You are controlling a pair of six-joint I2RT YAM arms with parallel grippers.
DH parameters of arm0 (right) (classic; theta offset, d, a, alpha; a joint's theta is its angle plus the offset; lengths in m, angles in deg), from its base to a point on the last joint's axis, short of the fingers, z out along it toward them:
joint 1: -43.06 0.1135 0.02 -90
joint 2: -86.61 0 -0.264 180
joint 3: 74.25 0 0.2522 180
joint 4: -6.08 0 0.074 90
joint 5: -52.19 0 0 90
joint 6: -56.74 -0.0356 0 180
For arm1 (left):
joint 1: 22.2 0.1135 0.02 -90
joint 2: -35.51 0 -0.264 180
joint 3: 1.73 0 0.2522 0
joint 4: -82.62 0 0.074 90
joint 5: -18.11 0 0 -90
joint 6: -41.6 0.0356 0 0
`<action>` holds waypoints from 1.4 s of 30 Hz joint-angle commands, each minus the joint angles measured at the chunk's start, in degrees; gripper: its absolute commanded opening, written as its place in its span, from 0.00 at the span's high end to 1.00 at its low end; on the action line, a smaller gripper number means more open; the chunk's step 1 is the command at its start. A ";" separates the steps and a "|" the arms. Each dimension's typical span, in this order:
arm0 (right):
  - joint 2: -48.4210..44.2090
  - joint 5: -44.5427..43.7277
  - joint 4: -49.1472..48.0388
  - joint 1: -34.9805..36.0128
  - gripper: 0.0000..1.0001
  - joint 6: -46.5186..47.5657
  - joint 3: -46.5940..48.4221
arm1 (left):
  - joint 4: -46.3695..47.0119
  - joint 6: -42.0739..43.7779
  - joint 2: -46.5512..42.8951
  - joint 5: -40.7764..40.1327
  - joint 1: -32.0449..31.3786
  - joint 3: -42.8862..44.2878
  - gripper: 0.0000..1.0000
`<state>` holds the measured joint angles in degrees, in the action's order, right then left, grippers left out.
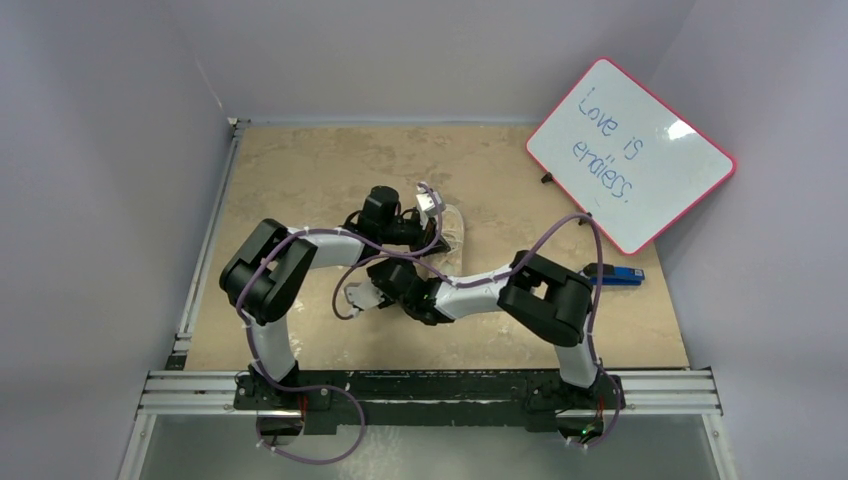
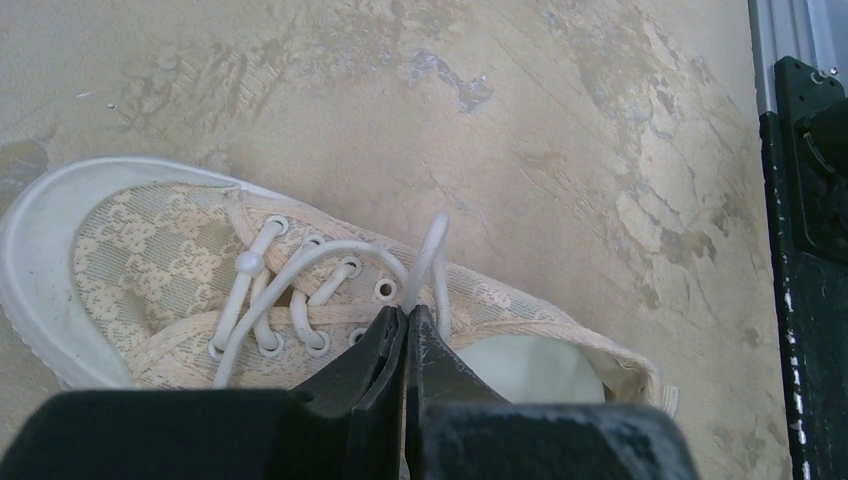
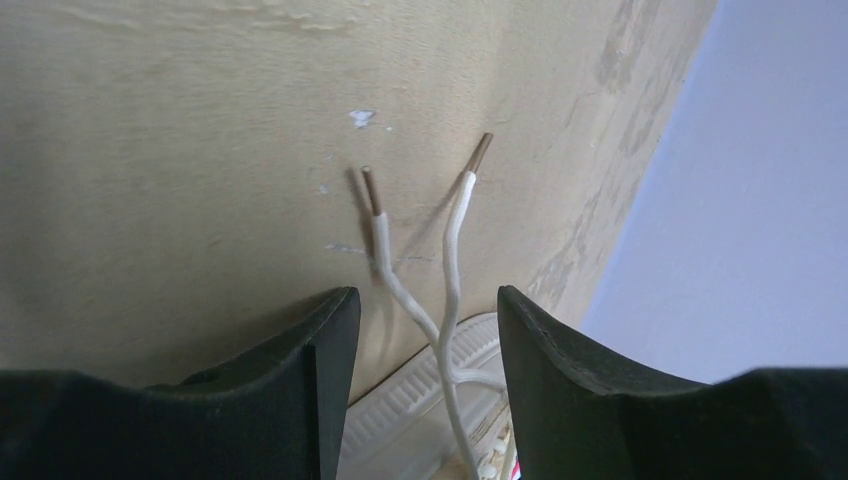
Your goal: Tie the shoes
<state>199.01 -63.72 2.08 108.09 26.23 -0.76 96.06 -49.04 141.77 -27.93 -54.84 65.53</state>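
Note:
The cream canvas sneaker (image 2: pixel 150 260) lies on the tan table with its toe to the left in the left wrist view. In the top view it (image 1: pixel 456 236) is mostly hidden under both arms. My left gripper (image 2: pixel 408 312) is shut on a loop of white lace (image 2: pixel 432 245) just above the eyelets, near the shoe's opening; in the top view it (image 1: pixel 425 212) is over the shoe. My right gripper (image 3: pixel 420 300) is open. Two lace ends (image 3: pixel 452 225) with brown tips hang between its fingers, untouched, above the ribbed sole (image 3: pixel 420 400). In the top view it (image 1: pixel 378 290) is at the shoe's near-left end.
A small blue-and-black stapler (image 1: pixel 612 275) lies at the right of the table. A pink-framed whiteboard (image 1: pixel 630 155) leans at the back right. Grey walls close in the left, back and right. A black and metal rail (image 1: pixel 430 392) runs along the near edge.

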 commanded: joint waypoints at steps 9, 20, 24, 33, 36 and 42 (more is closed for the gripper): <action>3.18 -2.64 0.94 -4.11 0.71 -1.08 3.82 | -2.31 4.09 -0.92 1.35 0.40 2.71 1.00; -11.95 11.44 13.74 -3.69 1.00 -16.20 4.29 | -1.82 3.82 -2.26 -0.10 1.71 3.12 1.00; -18.33 23.66 16.12 -3.69 1.00 -21.76 0.74 | -1.12 3.06 -2.87 0.02 2.72 2.93 1.00; -22.20 36.27 19.87 -3.70 1.00 -24.62 -1.73 | 3.53 -0.96 -2.63 0.57 3.19 1.83 1.00; -22.44 41.97 25.16 -3.61 1.00 -25.91 -0.78 | 6.41 -3.58 -2.08 0.90 3.42 1.63 1.00; -33.98 40.78 18.57 -3.86 1.00 -44.71 -9.28 | 12.51 -8.86 -2.69 0.77 3.55 -0.72 1.00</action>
<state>173.81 -24.86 24.79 104.58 -3.76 -6.73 100.32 -53.13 141.01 -28.34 -51.78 67.01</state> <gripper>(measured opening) 0.008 0.009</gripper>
